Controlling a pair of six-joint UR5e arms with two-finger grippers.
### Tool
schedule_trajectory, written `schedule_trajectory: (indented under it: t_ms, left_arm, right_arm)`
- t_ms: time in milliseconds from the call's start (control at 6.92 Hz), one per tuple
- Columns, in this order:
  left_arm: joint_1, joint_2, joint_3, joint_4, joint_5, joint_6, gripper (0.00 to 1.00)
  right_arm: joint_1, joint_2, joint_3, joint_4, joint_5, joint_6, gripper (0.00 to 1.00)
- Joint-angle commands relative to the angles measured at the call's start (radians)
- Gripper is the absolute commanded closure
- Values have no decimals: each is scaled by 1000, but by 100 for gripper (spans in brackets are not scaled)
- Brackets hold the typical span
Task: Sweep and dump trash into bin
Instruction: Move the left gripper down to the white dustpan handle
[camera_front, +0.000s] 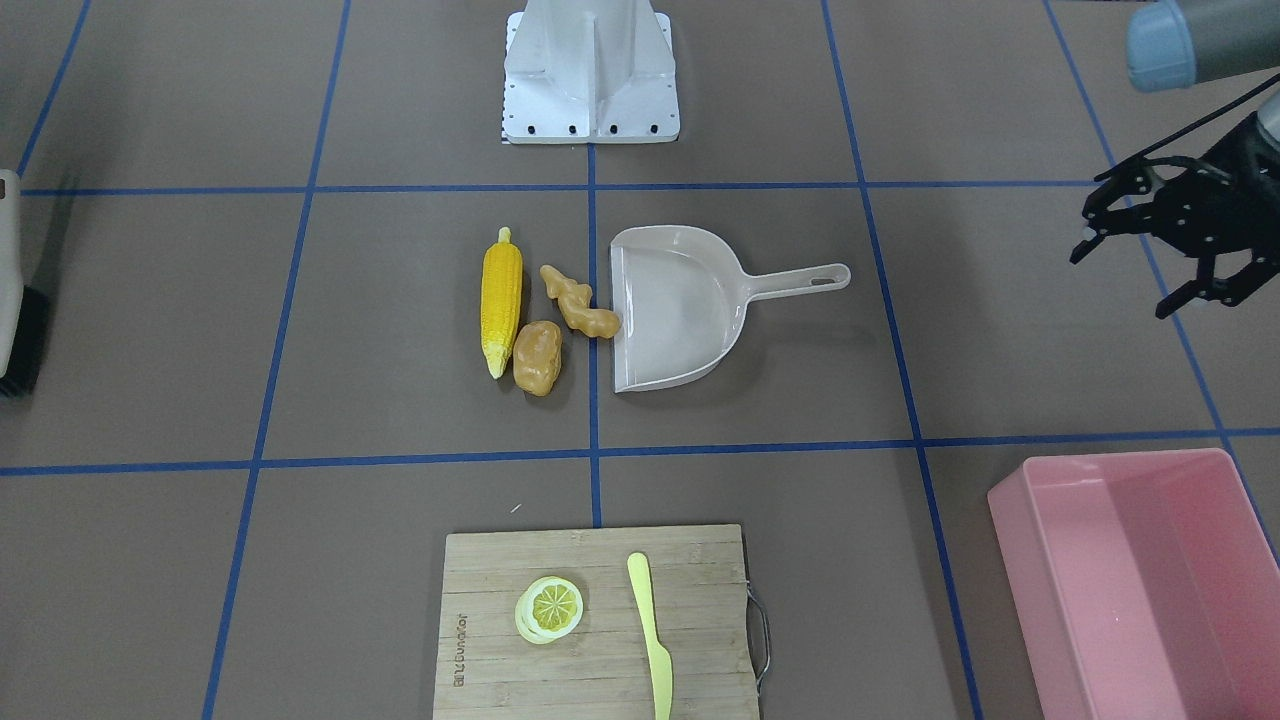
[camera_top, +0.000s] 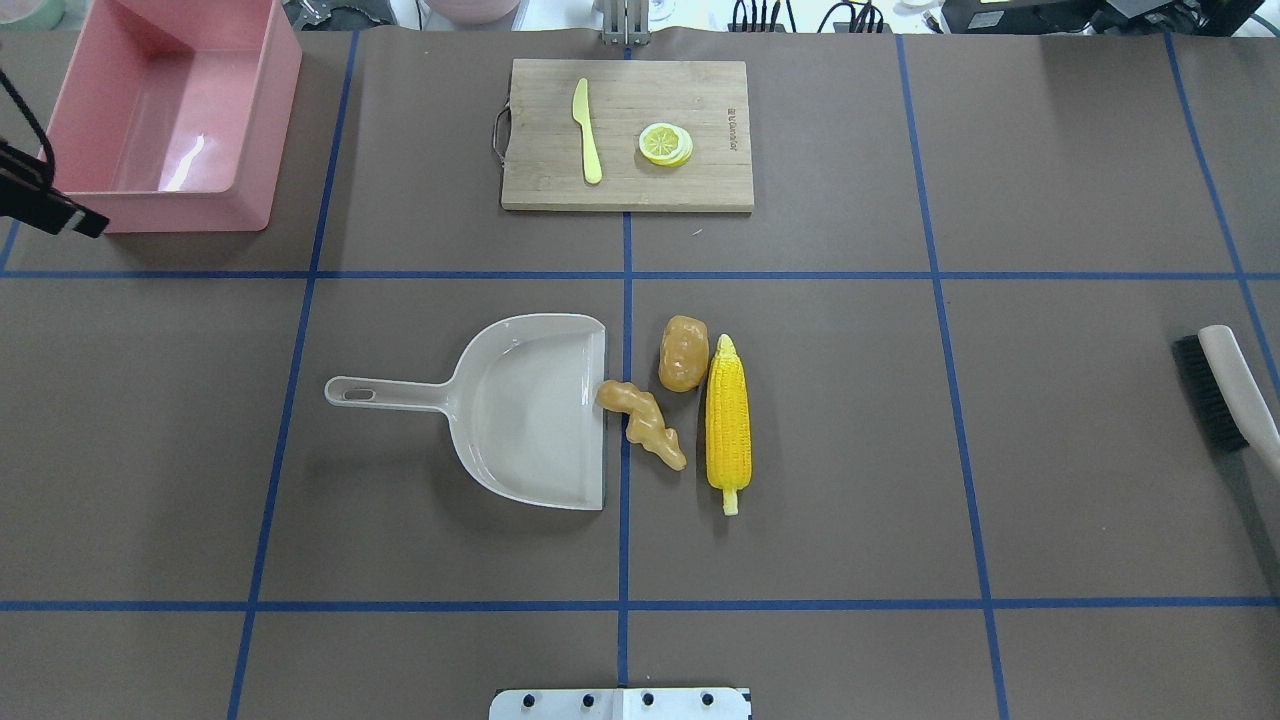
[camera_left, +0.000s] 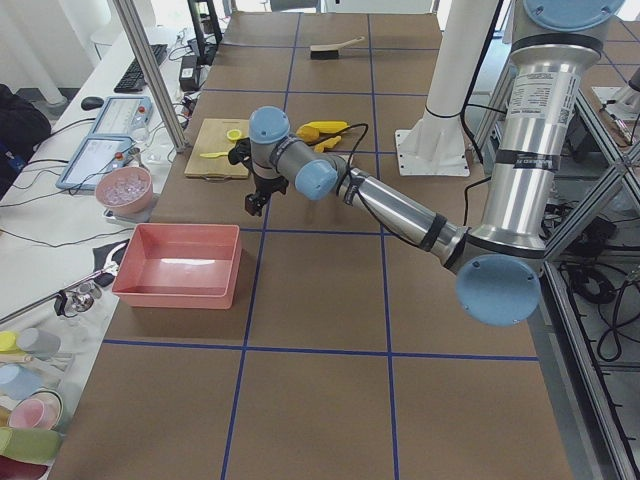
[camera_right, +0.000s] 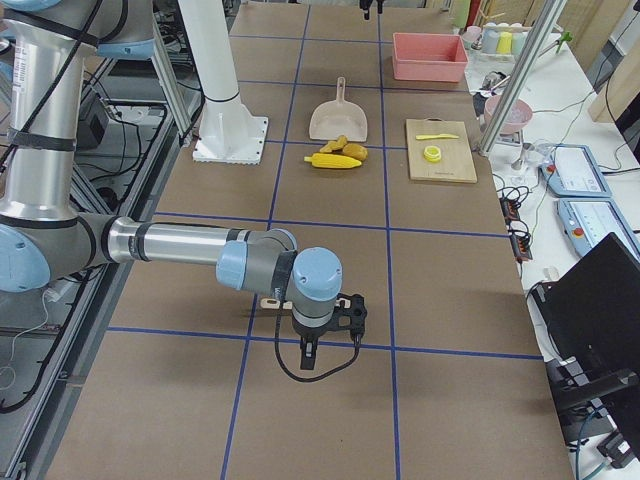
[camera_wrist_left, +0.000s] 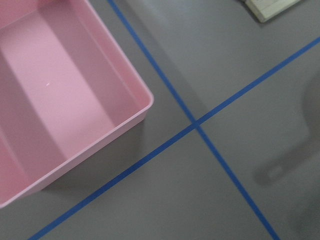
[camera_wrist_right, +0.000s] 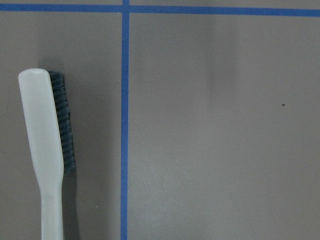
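Observation:
The trash lies mid-table: a yellow corn cob (camera_front: 502, 300), a knobbly tan ginger root (camera_front: 578, 303) and a brownish-orange potato (camera_front: 538, 357). The ginger touches the open lip of a beige dustpan (camera_front: 680, 310). The pink bin (camera_front: 1100, 468) stands empty at the far corner on my left side. My left gripper (camera_front: 1122, 285) hangs open above the table between the dustpan's handle and the bin, holding nothing. My right gripper (camera_right: 308, 358) shows only in the right side view, above bare table far from the trash; it is open.
A brush (camera_top: 1225, 385) with dark bristles lies on the table's right half, under the right wrist camera. A wooden cutting board (camera_top: 540, 180) with a lemon slice (camera_top: 665, 144) and a pale yellow knife (camera_top: 588, 132) sits at the far middle. The robot's base plate (camera_top: 620, 704) is at the near edge.

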Motion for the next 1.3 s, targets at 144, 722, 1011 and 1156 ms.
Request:
schedule_trajectory:
  t_ms: [144, 722, 1011, 1156]
  left_arm:
    - [135, -76, 5, -139, 4, 4, 2]
    - [235, -92, 49, -362, 100, 117, 2]
    - [275, -106, 65, -380, 99, 164, 2]
    - [331, -101, 73, -429, 100, 158, 2]
  right_arm:
    - [-10, -15, 9, 4, 1, 4, 0]
    - [-107, -15, 115, 6, 38, 220, 1]
    - [-217, -62, 183, 56, 33, 342, 1]
    - [-246, -108, 184, 143, 35, 420, 0]
